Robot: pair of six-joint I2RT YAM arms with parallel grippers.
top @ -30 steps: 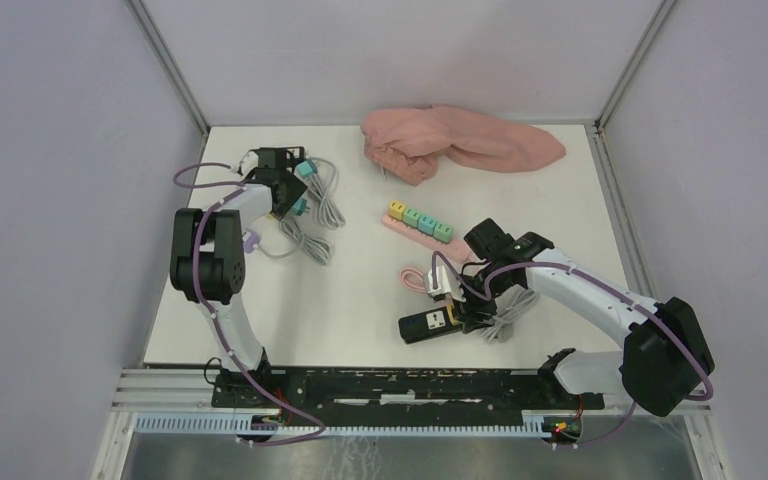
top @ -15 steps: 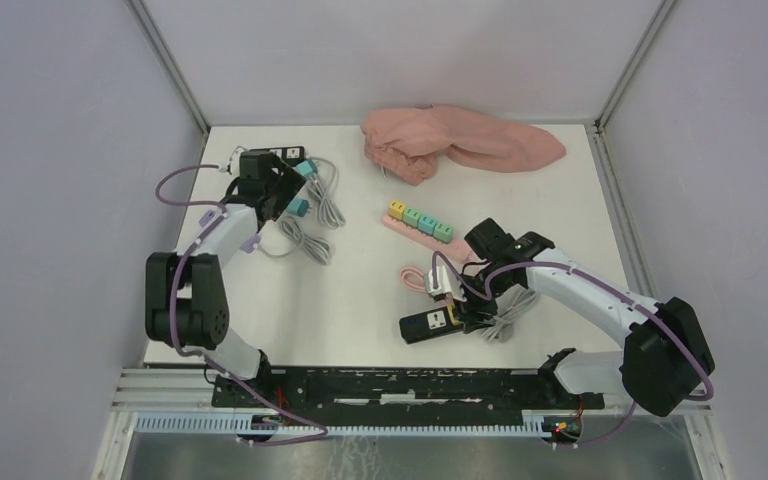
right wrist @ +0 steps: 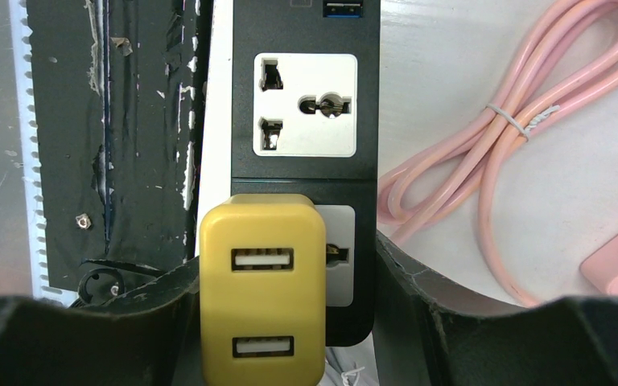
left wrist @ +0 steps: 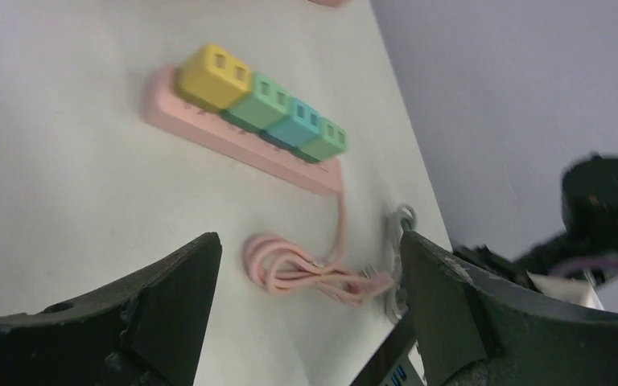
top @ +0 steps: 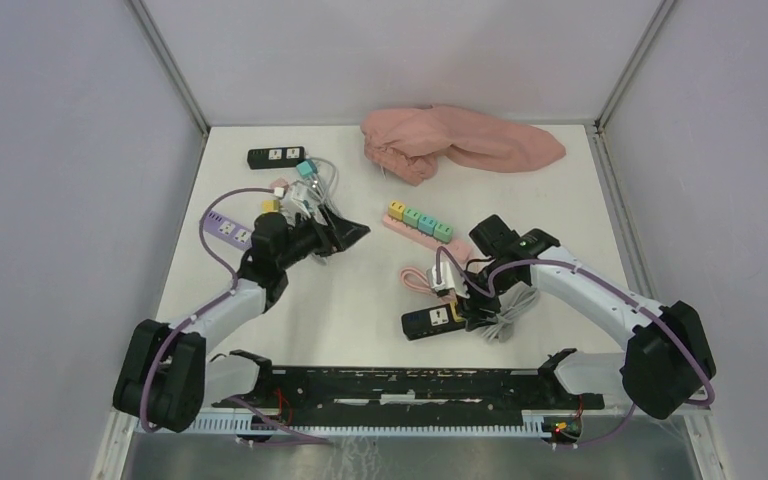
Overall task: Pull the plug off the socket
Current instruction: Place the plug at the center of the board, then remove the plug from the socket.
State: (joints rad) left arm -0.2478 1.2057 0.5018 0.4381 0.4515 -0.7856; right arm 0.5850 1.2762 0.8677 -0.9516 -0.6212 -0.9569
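A black power strip (top: 426,323) lies near the table's front edge, with a yellow two-port USB plug (right wrist: 261,293) standing in its end socket. My right gripper (right wrist: 287,269) is closed on that end: the left finger is at the plug's side, and the right finger (right wrist: 451,322) is beside the strip's edge, with a gap to the plug. In the top view the right gripper (top: 465,310) sits over the strip's right end. My left gripper (left wrist: 307,249) is open and empty, above the table's middle left (top: 348,233).
A pink power strip (top: 415,228) holds several coloured adapters (left wrist: 261,100), and its pink cable coil (top: 417,279) lies beside the black strip. A grey cable bundle (top: 507,312) is under the right wrist. At the back are a pink cloth (top: 460,143), a second black strip (top: 275,156) and a purple strip (top: 225,230).
My left arm has swung from the back-left black strip towards the table's middle, and its gripper now points right. The right gripper has barely moved at the yellow plug.
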